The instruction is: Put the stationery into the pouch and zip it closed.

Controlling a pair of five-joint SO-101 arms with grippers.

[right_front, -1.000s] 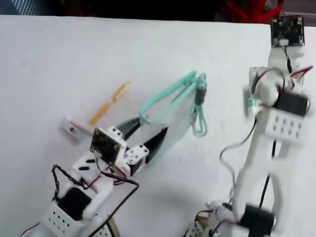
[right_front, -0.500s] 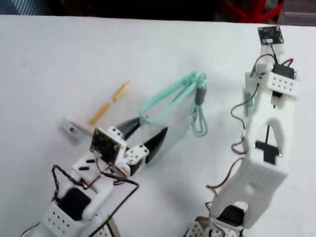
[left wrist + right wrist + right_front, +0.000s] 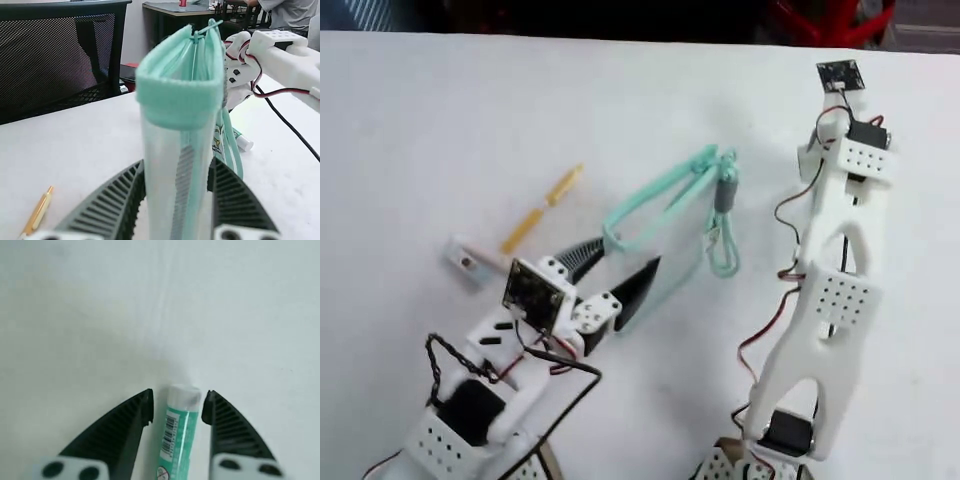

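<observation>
A clear pouch (image 3: 665, 225) with mint-green trim stands on edge mid-table, its zipper open. My left gripper (image 3: 632, 252) is shut on the pouch's near end (image 3: 180, 100), one ribbed finger on each side (image 3: 176, 165). A yellow pen (image 3: 542, 210) lies on the table to the pouch's left, also seen in the left wrist view (image 3: 37, 212). My right gripper (image 3: 810, 160) is stretched toward the far right of the table. It is open around a green-and-white tube (image 3: 177, 435) that pokes out between its fingers (image 3: 178, 393).
A small grey-white block (image 3: 468, 260) lies left of the left arm, near the pen. The pouch's green wrist strap (image 3: 723, 250) trails on the table beside it. The small white tube end (image 3: 243, 144) seen past the strap is that of the green-and-white tube.
The right arm has straightened and swung to the left, with its gripper open over the tube. The left arm and the pouch have not moved.
</observation>
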